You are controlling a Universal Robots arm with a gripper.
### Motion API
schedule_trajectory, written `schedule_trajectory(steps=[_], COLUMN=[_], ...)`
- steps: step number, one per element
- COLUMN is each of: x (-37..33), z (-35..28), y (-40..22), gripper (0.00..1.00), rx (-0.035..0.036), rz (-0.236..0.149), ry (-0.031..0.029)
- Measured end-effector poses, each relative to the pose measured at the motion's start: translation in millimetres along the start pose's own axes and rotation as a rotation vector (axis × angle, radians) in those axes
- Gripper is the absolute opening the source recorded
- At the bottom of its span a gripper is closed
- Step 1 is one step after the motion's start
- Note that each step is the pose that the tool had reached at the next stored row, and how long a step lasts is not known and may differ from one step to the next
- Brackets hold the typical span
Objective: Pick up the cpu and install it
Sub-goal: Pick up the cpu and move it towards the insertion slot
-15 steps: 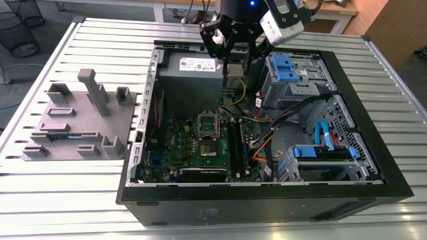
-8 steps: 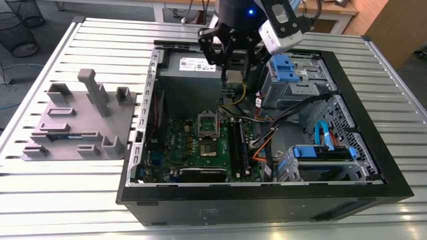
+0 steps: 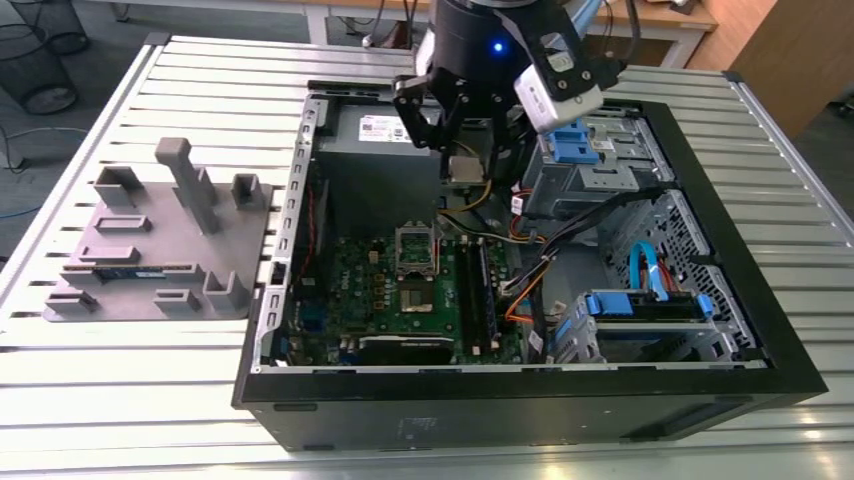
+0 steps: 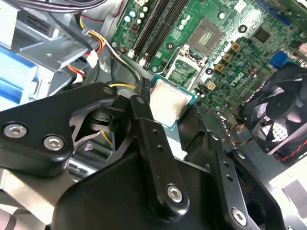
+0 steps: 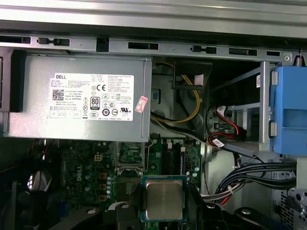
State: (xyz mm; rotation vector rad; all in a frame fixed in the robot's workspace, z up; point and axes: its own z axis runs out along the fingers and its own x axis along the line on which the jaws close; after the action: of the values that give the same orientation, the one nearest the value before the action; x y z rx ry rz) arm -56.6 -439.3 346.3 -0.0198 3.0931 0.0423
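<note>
Well clear of the socket frame (image 3: 415, 243), the tool (image 3: 463, 165) pinches the cpu (image 4: 169, 102) by its edges; keeping it level and squared matters.

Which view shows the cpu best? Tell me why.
The first wrist view: the cpu faces the camera squarely, top unobstructed, in the pincer. The second wrist view shows it angled, one edge behind the pincer. The exterior view shows a small pale square.

A slatted metal table (image 3: 94, 400) carries an open black computer case (image 3: 534, 405) and, beside it, a grey fixture plate (image 3: 147, 240)
</note>
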Motion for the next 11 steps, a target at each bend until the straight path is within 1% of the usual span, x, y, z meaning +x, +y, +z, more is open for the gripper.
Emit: schedule_trajectory(steps=[6,11], x=[1.9,2.0], z=[4.1,4.4], y=[-3.4,-3.6], gripper=[0.47,0.47], rx=[0.0001,0.0002], rz=[0.0,0.0], ry=[0.0,0.0001])
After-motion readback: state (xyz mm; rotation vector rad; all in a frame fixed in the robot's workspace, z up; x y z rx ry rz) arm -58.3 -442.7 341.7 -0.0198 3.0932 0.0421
